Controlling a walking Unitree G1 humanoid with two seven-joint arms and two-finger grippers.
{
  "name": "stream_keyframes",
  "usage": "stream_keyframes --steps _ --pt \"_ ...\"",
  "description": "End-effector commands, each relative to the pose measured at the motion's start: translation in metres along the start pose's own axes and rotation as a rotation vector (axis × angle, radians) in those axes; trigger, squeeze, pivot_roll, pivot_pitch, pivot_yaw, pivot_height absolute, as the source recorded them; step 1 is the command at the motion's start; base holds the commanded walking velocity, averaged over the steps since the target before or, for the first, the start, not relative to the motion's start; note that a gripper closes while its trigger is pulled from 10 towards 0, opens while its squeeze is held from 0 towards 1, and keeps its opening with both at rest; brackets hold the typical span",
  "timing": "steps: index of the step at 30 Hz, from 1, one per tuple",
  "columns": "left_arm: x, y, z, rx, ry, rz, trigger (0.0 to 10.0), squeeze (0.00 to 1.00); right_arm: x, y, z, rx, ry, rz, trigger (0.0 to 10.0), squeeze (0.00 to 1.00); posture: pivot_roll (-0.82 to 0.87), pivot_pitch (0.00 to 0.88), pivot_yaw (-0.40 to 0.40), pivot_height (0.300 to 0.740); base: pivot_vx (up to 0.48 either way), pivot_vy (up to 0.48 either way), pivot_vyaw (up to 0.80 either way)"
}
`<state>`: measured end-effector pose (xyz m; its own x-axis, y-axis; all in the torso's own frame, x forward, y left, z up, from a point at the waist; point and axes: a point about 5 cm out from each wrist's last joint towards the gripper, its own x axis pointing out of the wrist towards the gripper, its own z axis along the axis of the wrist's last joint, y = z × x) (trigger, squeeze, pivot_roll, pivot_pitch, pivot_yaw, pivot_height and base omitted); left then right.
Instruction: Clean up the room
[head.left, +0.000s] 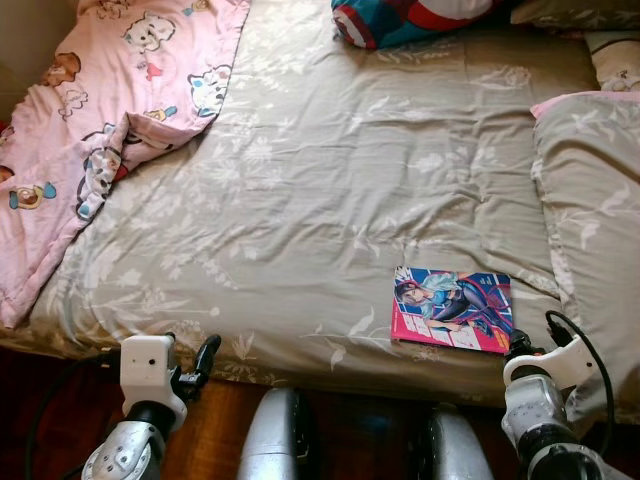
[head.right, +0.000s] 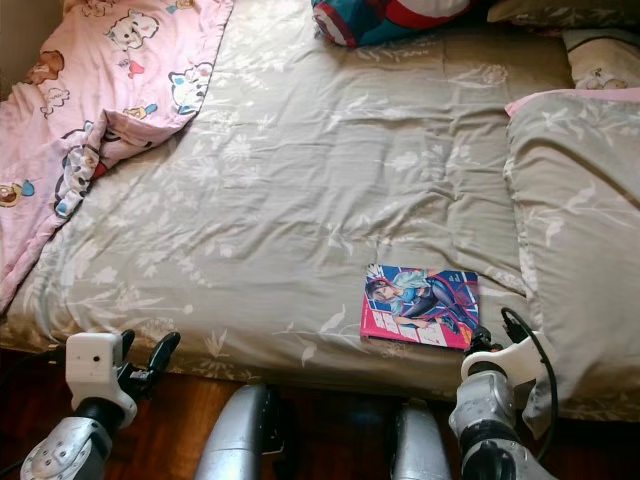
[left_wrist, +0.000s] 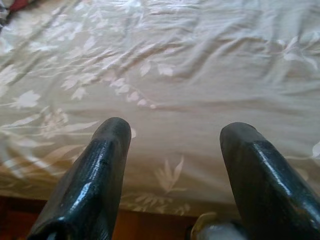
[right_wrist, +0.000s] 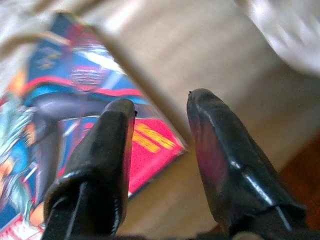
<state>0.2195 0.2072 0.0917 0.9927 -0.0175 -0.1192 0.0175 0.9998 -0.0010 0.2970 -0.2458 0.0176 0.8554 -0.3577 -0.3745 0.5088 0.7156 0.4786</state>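
Observation:
A colourful comic book (head.left: 453, 309) lies flat on the beige floral bedsheet (head.left: 330, 180), near the bed's front edge on the right. My right gripper (right_wrist: 160, 107) hovers open just above the book's (right_wrist: 60, 115) near right corner, nothing between its fingers. Its wrist (head.left: 535, 375) sits low at the bed's edge. My left gripper (left_wrist: 172, 132) is open too, held at the front left edge of the bed over bare sheet; its fingers (head.left: 205, 355) point toward the bed.
A pink cartoon blanket (head.left: 110, 110) is bunched over the bed's left side. A beige pillow (head.left: 590, 220) lies on the right, a red and blue cushion (head.left: 410, 20) at the far end. Dark wooden floor (head.left: 215, 420) runs below the bed edge.

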Motion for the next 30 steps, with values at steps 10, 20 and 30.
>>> stream_keyframes --steps 10,20,30 --pt "0.029 -0.004 -0.024 -0.072 0.018 0.055 10.0 0.0 -0.024 0.008 -0.03 -0.329 -0.045 0.246 10.0 0.0 0.04 0.142 0.036 0.677 0.0 0.0 0.0" --pt "0.035 0.004 -0.072 -0.078 0.167 0.091 10.0 0.0 -0.045 -0.027 -0.079 -0.419 0.227 0.147 10.0 0.0 0.01 0.058 0.005 0.737 0.0 0.0 0.0" --pt "0.013 0.018 -0.129 -0.072 0.425 0.138 10.0 0.0 -0.063 -0.059 -0.104 -0.293 0.43 -0.043 10.0 0.0 -0.01 0.0 0.002 0.74 0.0 0.0 0.0"
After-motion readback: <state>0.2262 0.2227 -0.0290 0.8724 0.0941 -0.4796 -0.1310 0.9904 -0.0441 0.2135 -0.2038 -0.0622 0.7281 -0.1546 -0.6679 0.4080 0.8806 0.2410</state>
